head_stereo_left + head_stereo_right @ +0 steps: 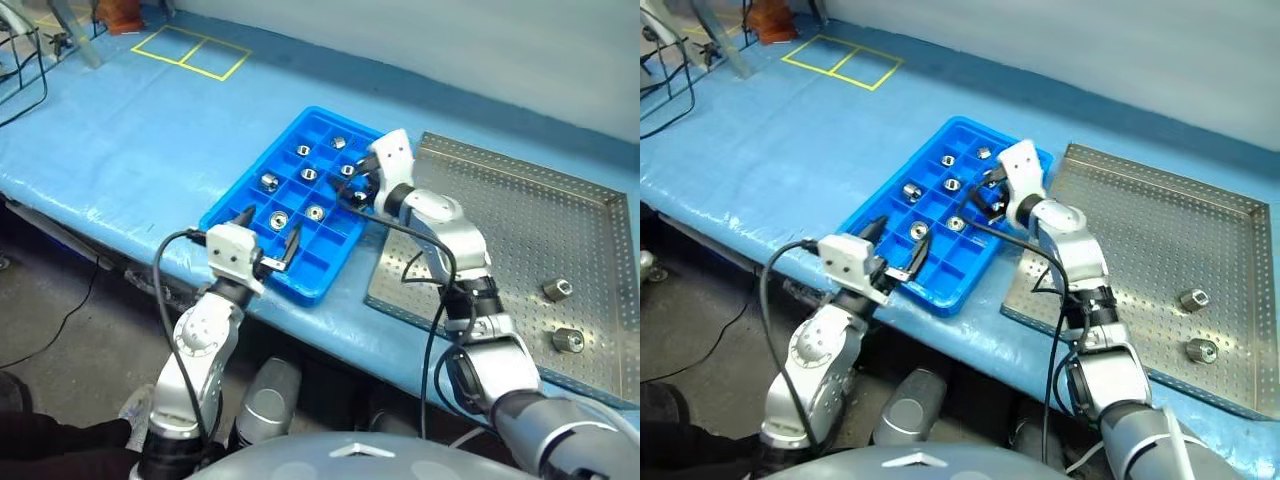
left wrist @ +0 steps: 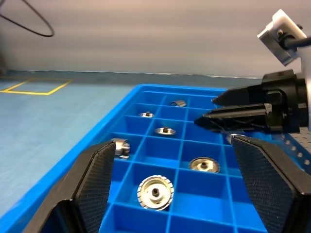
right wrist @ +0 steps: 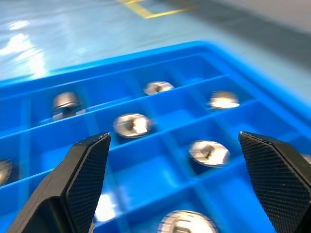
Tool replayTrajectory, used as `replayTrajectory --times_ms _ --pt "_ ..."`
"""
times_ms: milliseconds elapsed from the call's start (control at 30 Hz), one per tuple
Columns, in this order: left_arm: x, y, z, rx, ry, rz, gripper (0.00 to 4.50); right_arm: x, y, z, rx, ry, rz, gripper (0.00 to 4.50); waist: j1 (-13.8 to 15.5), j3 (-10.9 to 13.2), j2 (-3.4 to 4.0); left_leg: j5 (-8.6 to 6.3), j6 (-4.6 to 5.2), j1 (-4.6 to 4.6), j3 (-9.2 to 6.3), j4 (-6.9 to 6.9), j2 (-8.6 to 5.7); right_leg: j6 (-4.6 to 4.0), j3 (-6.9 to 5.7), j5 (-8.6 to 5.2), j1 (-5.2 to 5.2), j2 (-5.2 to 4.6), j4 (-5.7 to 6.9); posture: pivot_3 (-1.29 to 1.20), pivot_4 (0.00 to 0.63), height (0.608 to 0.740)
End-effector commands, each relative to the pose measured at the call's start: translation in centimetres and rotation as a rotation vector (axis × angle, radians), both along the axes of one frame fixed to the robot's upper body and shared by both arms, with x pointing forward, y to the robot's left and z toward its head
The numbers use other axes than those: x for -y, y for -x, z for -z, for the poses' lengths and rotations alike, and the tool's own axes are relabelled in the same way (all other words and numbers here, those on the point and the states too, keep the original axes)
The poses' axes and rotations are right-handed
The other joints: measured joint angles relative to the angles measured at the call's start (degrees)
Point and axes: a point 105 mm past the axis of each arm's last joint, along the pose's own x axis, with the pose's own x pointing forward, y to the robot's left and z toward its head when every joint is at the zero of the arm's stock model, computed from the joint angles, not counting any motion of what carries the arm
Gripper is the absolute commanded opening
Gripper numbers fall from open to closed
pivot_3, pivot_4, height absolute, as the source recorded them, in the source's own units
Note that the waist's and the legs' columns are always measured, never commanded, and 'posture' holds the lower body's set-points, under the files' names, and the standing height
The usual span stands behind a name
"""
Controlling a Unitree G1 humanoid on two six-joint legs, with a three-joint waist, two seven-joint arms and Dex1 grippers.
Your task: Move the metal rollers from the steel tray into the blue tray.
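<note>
Sitting one to a compartment, the metal rollers [image 1: 316, 212] already moved lie scattered through the blue tray [image 1: 232, 205], several of them visible from above, each in its own square cell so that none rolls against another; two more rollers [image 1: 558, 290] rest near the right rim of the steel tray [image 1: 520, 190], well apart from the rest and, by my reading, the ones left to fetch; the steel tray lies just beside the blue tray on the blue tablecloth [image 1: 120, 140], which keeps each carry short.

The right gripper [image 1: 358, 187] hangs over the blue tray's far cells near the edge shared with the steel tray, its fingers spread wide and holding nothing, with filled cells showing between them in its wrist view; that looks like the pose just after a drop, though I judge this only from the empty jaws above a loaded cell.

The left gripper [image 1: 268, 240] hovers at the near end of the blue tray, jaws likewise wide and empty, touching nothing, with a roller [image 2: 155, 192] in the cell just ahead.
</note>
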Motion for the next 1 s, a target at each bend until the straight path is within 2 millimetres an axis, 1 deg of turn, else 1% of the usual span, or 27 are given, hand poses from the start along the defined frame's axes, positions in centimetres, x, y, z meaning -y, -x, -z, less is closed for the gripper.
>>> replayTrajectory --times_ms 33,100,167,200,300,367,433,467,533,667,700,767,933,1000 --pt "1.8 -0.4 -0.3 0.014 -0.006 0.114 4.18 4.2 0.8 -2.1 0.075 -0.046 0.177 4.47 -2.7 0.0 0.02 0.01 0.01 0.0 0.0 0.02 -0.01 0.0 0.01 0.01 0.01 0.0 -0.01 0.07 0.15 0.74" --pt "2.4 -0.6 -0.3 0.017 -0.015 0.15 4.18 5.7 1.4 -2.4 0.092 -0.053 0.251 4.47 -6.4 0.0 0.06 0.03 0.04 0.01 0.01 0.03 -0.01 0.02 0.04 0.04 0.05 -0.01 0.0 0.01 0.15 0.74" --pt "2.8 -0.9 -0.2 0.016 -0.019 0.175 4.18 7.1 1.9 -2.8 0.117 -0.048 0.313 4.47 -10.7 -0.1 0.12 0.04 0.06 0.06 0.0 0.03 -0.01 -0.03 0.06 0.09 0.12 -0.01 0.02 -0.02 0.15 0.74" --pt "3.2 -1.1 -0.1 0.012 -0.023 0.196 4.18 8.1 2.3 -3.0 0.127 -0.033 0.361 4.47 -12.7 -0.1 0.13 0.04 0.08 0.13 -0.01 0.03 -0.01 -0.03 0.07 0.09 0.2 -0.02 0.02 -0.04 0.15 0.74" --pt "4.2 -1.3 0.3 0.006 -0.039 0.252 4.18 10.7 3.4 -2.9 0.119 -0.003 0.476 4.47 -18.1 -0.1 0.15 -0.01 0.18 0.72 -0.03 -0.07 -0.01 -0.06 0.09 0.05 0.74 -0.04 0.0 -0.07 0.15 0.74" --pt "4.8 -1.3 0.3 0.007 -0.041 0.281 4.18 11.3 4.2 -2.1 0.068 -0.029 0.485 4.47 -21.1 -0.1 0.17 -0.01 0.19 0.8 -0.02 -0.06 0.0 -0.06 0.14 0.04 0.78 -0.04 0.06 -0.1 0.15 0.74" --pt "5.0 -1.4 0.3 0.007 -0.038 0.294 4.18 11.4 4.8 -1.3 0.007 -0.058 0.47 4.47 -23.5 -0.1 0.2 -0.01 0.2 0.87 -0.01 -0.06 0.01 -0.05 0.2 0.04 0.81 -0.02 0.14 -0.11 0.15 0.74" --pt "5.1 -1.4 0.3 0.008 -0.04 0.298 4.18 11.2 5.0 -0.5 -0.044 -0.068 0.45 4.47 -24.6 -0.1 0.2 0.0 0.23 0.89 0.0 -0.05 0.0 -0.04 0.25 0.05 0.81 -0.02 0.18 -0.12 0.15 0.74" --pt "5.2 -1.5 0.3 0.009 -0.043 0.302 4.18 10.5 5.4 0.4 -0.109 -0.103 0.396 4.47 -26.1 -0.1 0.2 0.06 0.31 1.0 0.05 -0.05 -0.01 0.02 0.39 0.08 0.85 0.03 0.25 -0.12 0.15 0.74" --pt "5.1 -1.6 0.3 0.012 -0.042 0.303 4.18 9.0 5.7 0.9 -0.167 -0.128 0.306 4.47 -27.8 -0.1 0.2 0.18 0.52 1.51 0.11 -0.05 -0.04 0.19 0.6 -0.12 1.33 0.1 0.26 -0.12 0.15 0.74" --pt "5.0 -1.6 0.3 0.011 -0.043 0.302 4.18 9.1 5.6 1.0 -0.171 -0.128 0.315 4.47 -28.0 -0.1 0.19 0.19 0.53 1.68 0.11 -0.04 -0.04 0.19 0.63 -0.13 1.53 0.11 0.23 -0.12 0.15 0.74" --pt "5.0 -1.6 0.3 0.011 -0.043 0.3 4.18 9.4 5.4 1.2 -0.18 -0.121 0.344 4.47 -28.2 -0.1 0.19 0.23 0.59 1.71 0.12 0.03 -0.08 0.22 0.71 -0.11 1.61 0.11 0.2 -0.11 0.15 0.74" --pt "4.7 -1.5 0.4 0.011 -0.046 0.29 4.18 10.5 5.7 3.0 -0.275 -0.056 0.396 4.47 -28.1 -0.1 0.18 0.26 0.62 1.68 0.3 0.09 -0.17 0.35 1.01 -0.04 1.6 0.09 0.15 -0.09 0.15 0.74" --pt "4.6 -1.5 0.5 0.008 -0.046 0.28 4.18 10.8 6.2 3.8 -0.324 -0.035 0.407 4.47 -28.0 -0.1 0.18 0.26 0.62 1.64 0.32 0.07 -0.18 0.36 1.06 -0.03 1.57 0.09 0.11 -0.09 0.15 0.74"
